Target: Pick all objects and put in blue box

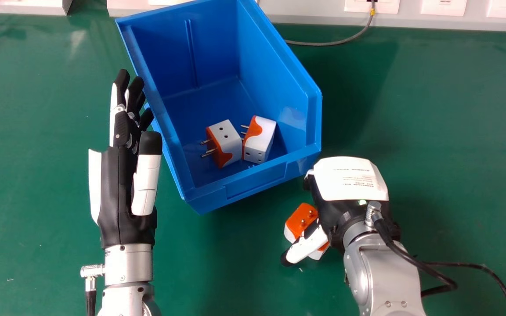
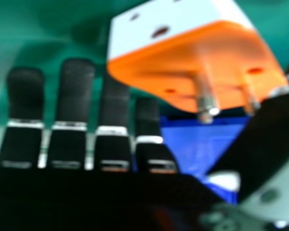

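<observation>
My right hand (image 1: 349, 188) is low on the right in the head view, palm turned down, just off the box's front corner. An orange and white plug adapter (image 1: 301, 220) lies beside its thumb, pins up; more orange and white shows past the thumb. In the right hand view the adapter (image 2: 192, 62) is close, between the thumb and the straight fingers of my open right hand (image 2: 74, 115). The blue box (image 1: 253, 177) holds two adapters, one on the left (image 1: 229, 142) and one on the right (image 1: 259, 138). My left hand (image 1: 121, 188) is open beside the box's left wall.
Green table surface (image 1: 455, 131) extends around the box. White equipment (image 1: 310, 11) lines the back edge, with a grey cable (image 1: 332, 43) curving onto the table behind the box. A black cable (image 1: 468, 264) trails right of my right forearm.
</observation>
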Controlling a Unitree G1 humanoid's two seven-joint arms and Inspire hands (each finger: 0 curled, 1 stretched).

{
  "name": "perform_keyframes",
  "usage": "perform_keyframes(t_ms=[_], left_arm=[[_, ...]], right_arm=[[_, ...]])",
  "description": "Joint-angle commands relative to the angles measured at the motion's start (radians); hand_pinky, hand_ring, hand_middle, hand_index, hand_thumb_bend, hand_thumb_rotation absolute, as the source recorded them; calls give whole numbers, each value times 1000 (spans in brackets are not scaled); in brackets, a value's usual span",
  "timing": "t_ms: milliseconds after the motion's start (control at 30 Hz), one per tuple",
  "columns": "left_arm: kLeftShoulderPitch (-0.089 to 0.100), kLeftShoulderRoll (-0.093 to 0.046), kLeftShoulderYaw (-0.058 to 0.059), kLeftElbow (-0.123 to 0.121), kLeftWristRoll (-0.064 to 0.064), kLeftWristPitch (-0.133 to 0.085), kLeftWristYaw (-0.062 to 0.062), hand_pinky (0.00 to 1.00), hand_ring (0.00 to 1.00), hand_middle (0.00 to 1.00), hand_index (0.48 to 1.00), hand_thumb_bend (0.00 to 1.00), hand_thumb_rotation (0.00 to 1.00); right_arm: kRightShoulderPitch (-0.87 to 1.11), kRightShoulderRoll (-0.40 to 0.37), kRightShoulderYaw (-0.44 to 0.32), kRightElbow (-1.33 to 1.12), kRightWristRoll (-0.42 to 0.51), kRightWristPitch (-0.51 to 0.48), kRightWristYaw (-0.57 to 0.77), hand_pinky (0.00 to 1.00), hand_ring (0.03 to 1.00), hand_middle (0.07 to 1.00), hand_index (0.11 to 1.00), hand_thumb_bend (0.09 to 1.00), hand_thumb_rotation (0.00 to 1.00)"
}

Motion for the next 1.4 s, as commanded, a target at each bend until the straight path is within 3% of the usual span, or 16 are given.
perform_keyframes(t_ms=[0,233,400,433,467,533,600,700,867,1000,1367], left_arm=[[-10,0,-8,-15,4,-10,-6,939,964,965,970,927,918],[-9,0,-9,-22,3,-5,-7,943,966,967,972,917,919],[-13,1,-10,-20,5,-6,-6,944,967,968,973,915,919],[-13,1,-10,-20,4,-5,-8,943,967,968,973,913,919],[-14,2,-10,-20,4,-5,-8,943,967,968,973,913,919],[-17,3,-10,-16,3,-8,-10,943,968,969,973,911,921],[-19,3,-10,-13,1,-10,-12,943,968,969,973,911,921],[-18,1,-11,-16,3,-7,-11,944,969,970,975,908,922],[-19,0,-11,-18,6,-5,-8,943,969,970,975,910,921],[-21,0,-10,-9,2,-11,-11,943,968,969,974,913,921],[-15,1,-12,-15,-2,-7,-16,942,969,969,973,916,920]], right_arm=[[-6,-4,22,13,16,4,3,363,463,615,753,984,400],[-9,-6,35,7,28,39,6,383,490,631,743,971,360],[7,-9,14,-28,122,27,-26,379,489,619,713,950,310],[11,-12,13,-33,136,25,-39,360,469,579,675,865,248],[13,-17,13,-38,147,23,-47,360,469,579,675,865,248],[16,-29,20,-46,153,24,-55,308,406,541,608,743,158],[19,-39,28,-51,155,26,-71,308,406,541,608,743,158],[18,-50,35,-66,166,30,-66,249,337,507,550,639,81],[19,-68,39,-90,200,16,-80,244,332,496,528,599,51],[17,-70,40,-96,219,14,-92,253,338,478,536,568,33],[26,-86,47,-125,261,1,-135,277,354,474,555,526,10]])
